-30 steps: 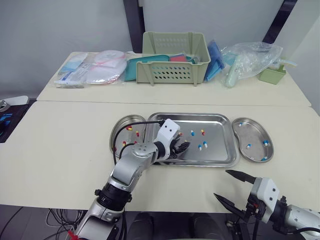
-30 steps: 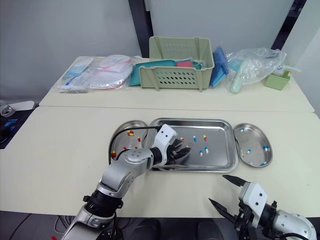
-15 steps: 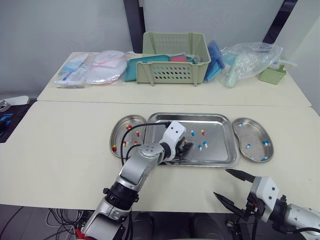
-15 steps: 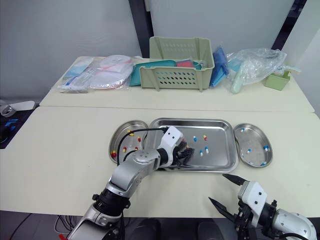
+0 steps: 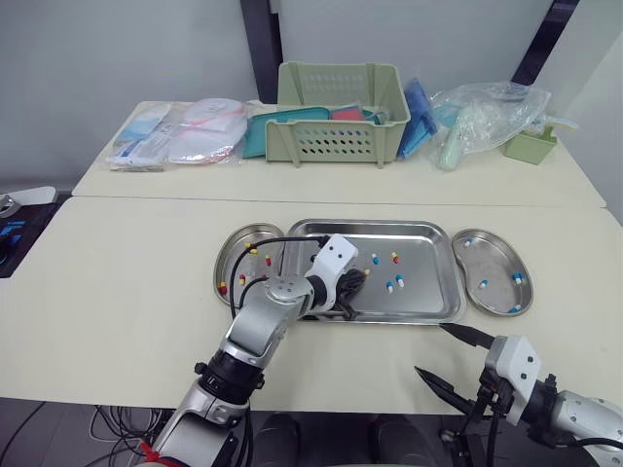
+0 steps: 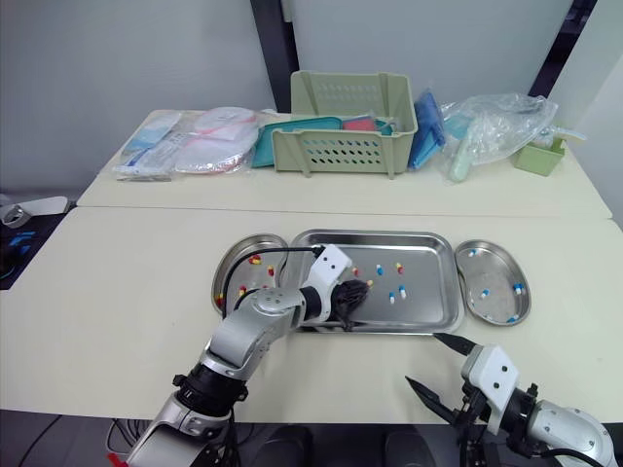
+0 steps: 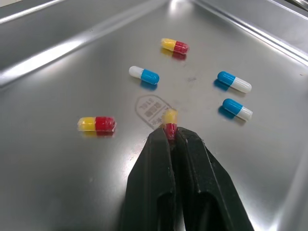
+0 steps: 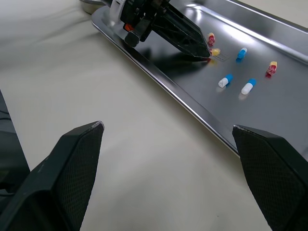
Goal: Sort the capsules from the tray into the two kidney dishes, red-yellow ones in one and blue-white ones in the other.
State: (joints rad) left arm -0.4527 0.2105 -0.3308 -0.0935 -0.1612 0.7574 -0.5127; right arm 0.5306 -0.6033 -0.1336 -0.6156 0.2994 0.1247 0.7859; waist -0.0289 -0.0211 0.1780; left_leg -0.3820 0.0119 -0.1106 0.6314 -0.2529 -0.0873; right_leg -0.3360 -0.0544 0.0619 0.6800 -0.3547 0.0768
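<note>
capsule [image 7: 170,117], red and yellow, pinched between the tips of the left claw [image 7: 169,131] over the steel tray [image 5: 428,255], its yellow end sticking out. two loose red-yellow capsules [image 7: 96,124] and three blue-white capsules [image 7: 234,82] lie on the tray around it. the left dish [image 5: 232,255] holds red-yellow ones, the right dish [image 5: 496,261] blue-white ones. right claw [image 5: 430,349] spread wide by the table's [image 5: 127,282] near edge.

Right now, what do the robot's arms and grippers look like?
The left arm is made of rounded silver-grey metal segments with black joints, a white block at the wrist and a thin black cable looping alongside. The left gripper and right gripper each have two black fingers tapering to points.
</note>
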